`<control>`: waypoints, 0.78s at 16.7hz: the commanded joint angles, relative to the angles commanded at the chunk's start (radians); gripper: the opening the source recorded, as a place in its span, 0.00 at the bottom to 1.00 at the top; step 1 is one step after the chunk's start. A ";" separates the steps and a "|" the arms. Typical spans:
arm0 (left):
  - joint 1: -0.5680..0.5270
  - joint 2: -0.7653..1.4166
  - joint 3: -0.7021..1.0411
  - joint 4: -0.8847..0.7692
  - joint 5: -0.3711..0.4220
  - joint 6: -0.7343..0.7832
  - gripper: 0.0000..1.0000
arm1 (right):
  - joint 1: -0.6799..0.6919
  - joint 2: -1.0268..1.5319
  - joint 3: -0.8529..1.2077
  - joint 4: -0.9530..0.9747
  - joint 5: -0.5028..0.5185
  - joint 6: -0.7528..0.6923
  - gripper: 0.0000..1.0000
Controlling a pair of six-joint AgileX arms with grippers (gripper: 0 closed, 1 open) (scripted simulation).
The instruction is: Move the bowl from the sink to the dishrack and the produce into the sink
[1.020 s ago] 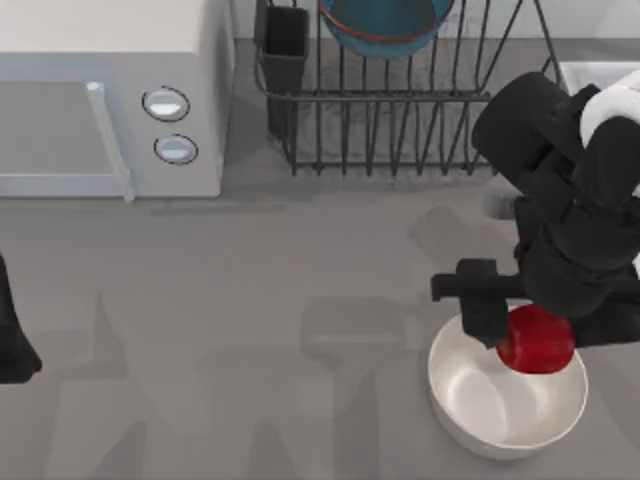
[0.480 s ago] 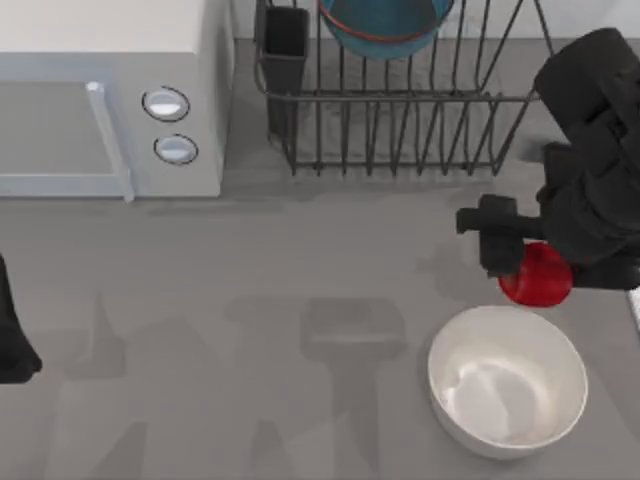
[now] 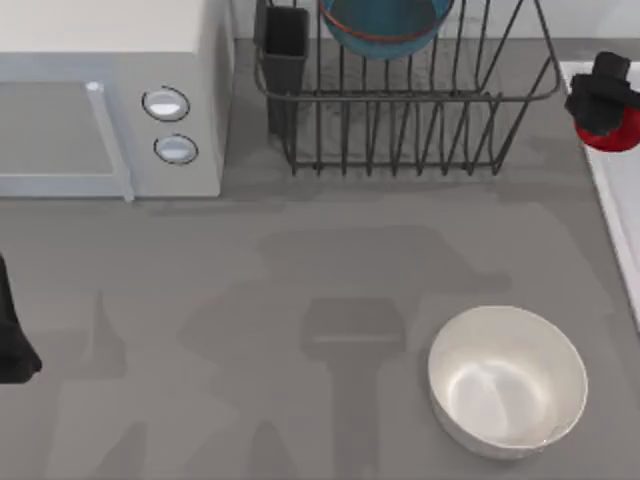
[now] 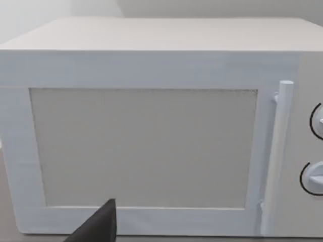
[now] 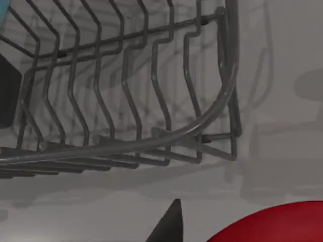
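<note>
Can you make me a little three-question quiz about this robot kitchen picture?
1. True or false: the teal bowl sits in the dishrack.
2. What is the right gripper carrying? A) the white bowl B) the red pepper C) the black utensil cup
3. Fill in: the white bowl stands on the table and holds ____.

Key
1. True: the bowl is among the rack's bars, at the top view's far edge.
2. B: the fingers are shut on the red pepper, over the sink's rim at the table's right. The left gripper is parked at the left edge.
3. Nothing.
</note>
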 joint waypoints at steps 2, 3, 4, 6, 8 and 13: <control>0.000 0.000 0.000 0.000 0.000 0.000 1.00 | -0.074 -0.006 -0.041 0.102 -0.033 -0.029 0.00; 0.000 0.000 0.000 0.000 0.000 0.000 1.00 | -0.108 -0.005 -0.061 0.147 -0.049 -0.043 0.00; 0.000 0.000 0.000 0.000 0.000 0.000 1.00 | -0.138 -0.003 -0.081 0.202 -0.067 -0.058 0.00; 0.000 0.000 0.000 0.000 0.000 0.000 1.00 | -0.204 -0.004 -0.127 0.338 -0.103 -0.093 0.00; 0.000 0.000 0.000 0.000 0.000 0.000 1.00 | -0.279 -0.002 -0.177 0.509 -0.144 -0.135 0.00; 0.000 0.000 0.000 0.000 0.000 0.000 1.00 | -0.492 -0.009 -0.311 0.901 -0.240 -0.255 0.00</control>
